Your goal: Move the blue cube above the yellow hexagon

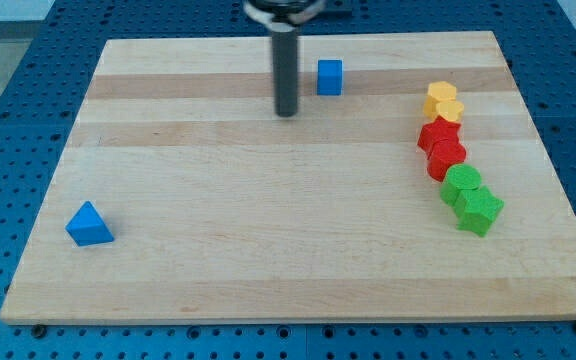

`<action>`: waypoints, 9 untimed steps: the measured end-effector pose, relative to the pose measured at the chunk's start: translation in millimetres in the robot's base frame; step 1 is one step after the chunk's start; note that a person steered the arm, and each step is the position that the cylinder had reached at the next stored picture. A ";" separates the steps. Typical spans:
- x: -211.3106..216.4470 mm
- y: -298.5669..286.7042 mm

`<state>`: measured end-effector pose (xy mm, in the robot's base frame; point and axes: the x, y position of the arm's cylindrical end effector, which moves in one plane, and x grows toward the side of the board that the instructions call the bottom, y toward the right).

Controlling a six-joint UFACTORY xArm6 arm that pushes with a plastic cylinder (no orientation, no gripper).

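Observation:
The blue cube (330, 77) sits near the view's top, a little right of centre, on the wooden board (268, 250). My tip (286, 113) is just left of it and slightly lower, with a small gap between them. The yellow hexagon (440, 94) lies at the view's right, touching a second yellow block (448, 110) just below it. The cube is well to the left of the hexagon, at about the same height or slightly higher.
Below the yellow blocks runs a column of two red blocks (440, 136) (447, 157) and two green blocks (461, 183) (479, 209). A blue triangular block (89, 224) lies at the view's lower left.

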<state>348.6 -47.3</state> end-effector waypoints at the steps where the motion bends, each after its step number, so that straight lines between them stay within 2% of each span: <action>1: -32.4 -25.2; 2: -60.1 -3.5; 4: -61.6 141.9; 5: -61.5 176.0; 6: -63.5 179.1; 9: -42.3 124.8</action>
<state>306.2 77.5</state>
